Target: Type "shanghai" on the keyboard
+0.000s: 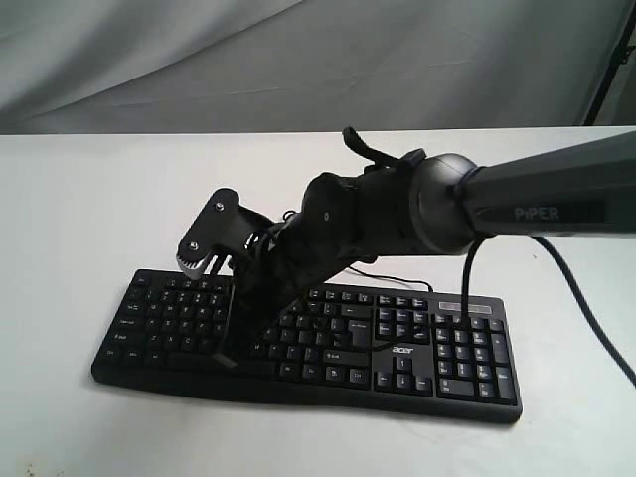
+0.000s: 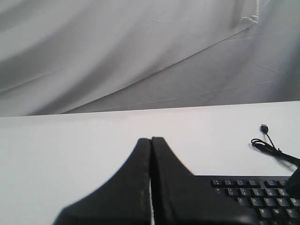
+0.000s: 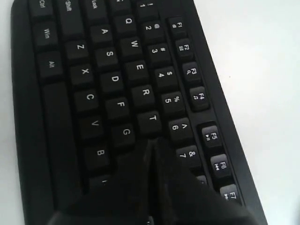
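Note:
The black keyboard (image 1: 447,348) lies across the white table, number pad on the right. My right arm reaches over from the right. Its gripper (image 1: 227,355) points down onto the letter keys in the keyboard's left half. In the right wrist view the right gripper (image 3: 151,140) is shut, fingertips pressed together over the keyboard (image 3: 112,79), just past T and G, beside 6 and 7. The key under the tips is hidden. My left gripper (image 2: 151,139) is shut on nothing, high over the table beside a corner of the keyboard (image 2: 255,192). It does not show in the exterior view.
The keyboard's thin USB cable (image 2: 268,142) lies loose on the white table (image 1: 89,209) behind the keyboard. The right arm's thick cable (image 1: 581,298) hangs over the table at the right. Grey cloth (image 1: 298,60) backs the table.

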